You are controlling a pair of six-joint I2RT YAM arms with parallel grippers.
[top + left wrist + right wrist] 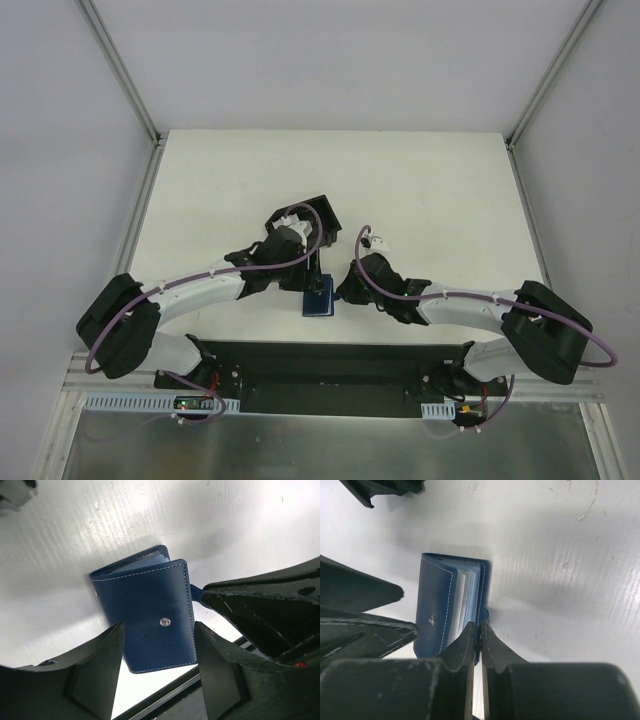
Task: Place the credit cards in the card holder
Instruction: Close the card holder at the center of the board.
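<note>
The dark blue card holder (320, 300) lies on the white table between the two arms, partly folded, its snap facing up. In the left wrist view the card holder (150, 605) lies between and below the spread fingers of my open, empty left gripper (159, 630). My right gripper (478, 627) is shut on the small strap at the right-hand edge of the card holder (432, 595). Pale sheets (465, 597) show between the covers; I cannot tell whether they are cards or slots. No loose credit card is in view.
A black open-topped box (308, 225) stands just behind the left wrist. The dark mounting rail (320, 360) runs along the table's near edge, close to the card holder. The left gripper's fingers (365, 610) crowd the holder's left side.
</note>
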